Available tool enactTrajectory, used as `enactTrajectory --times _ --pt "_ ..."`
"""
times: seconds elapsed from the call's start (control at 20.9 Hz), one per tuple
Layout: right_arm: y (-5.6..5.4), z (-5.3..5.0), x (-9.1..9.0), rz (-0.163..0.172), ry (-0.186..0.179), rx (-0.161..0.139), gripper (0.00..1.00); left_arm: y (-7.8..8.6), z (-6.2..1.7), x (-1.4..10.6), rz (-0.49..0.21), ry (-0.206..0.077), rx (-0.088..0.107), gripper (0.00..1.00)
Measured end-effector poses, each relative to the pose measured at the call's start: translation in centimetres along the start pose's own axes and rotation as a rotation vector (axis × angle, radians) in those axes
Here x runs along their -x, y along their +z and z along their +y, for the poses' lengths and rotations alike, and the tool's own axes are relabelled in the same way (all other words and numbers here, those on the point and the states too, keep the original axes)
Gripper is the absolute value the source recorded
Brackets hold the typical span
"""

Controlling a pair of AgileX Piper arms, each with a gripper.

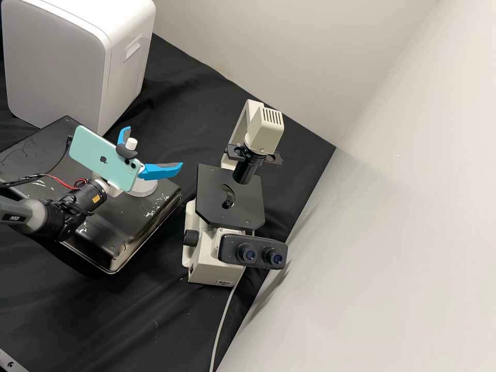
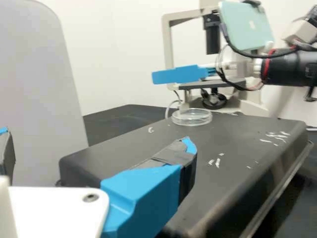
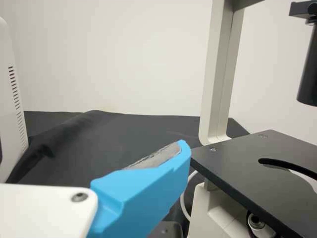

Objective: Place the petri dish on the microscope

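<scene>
A clear petri dish (image 2: 191, 117) lies on the lid of a black box (image 2: 237, 148), at the corner nearest the microscope (image 1: 230, 196). In the high view the dish (image 1: 147, 189) is mostly hidden under my right gripper (image 1: 154, 148), which hangs open just above it, a teal phone strapped to its wrist. One blue finger (image 2: 178, 75) of that gripper juts out over the dish. The right wrist view has its finger (image 3: 148, 183) pointing at the black stage (image 3: 257, 163). My left gripper (image 2: 96, 139) stands open and holds nothing, low at the box's opposite end.
A white appliance (image 1: 67, 57) stands at the back left, close beside the black box (image 1: 119, 232). The microscope's lamp arm (image 1: 258, 126) overhangs its stage, and its eyepieces (image 1: 256, 253) face the front. A grey cable (image 1: 222, 320) runs forward from its base. A pale wall bounds the right.
</scene>
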Motion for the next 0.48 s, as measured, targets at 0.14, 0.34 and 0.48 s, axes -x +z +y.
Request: enactTrajectory --times 0.14,0.34,0.48 --pt "0.0 0.0 0.0 0.0 0.0 0.0 1.0 0.04 -0.02 0.0 -0.004 -0.002 -0.002 1.0" --pt "0.0 0.0 0.0 0.0 0.0 0.0 1.0 0.04 -0.02 0.0 -0.004 -0.002 -0.002 1.0" --pt "0.14 -0.1 0.28 0.001 -0.002 -0.004 1.0 0.04 -0.02 0.0 -0.004 -0.002 -0.002 1.0"
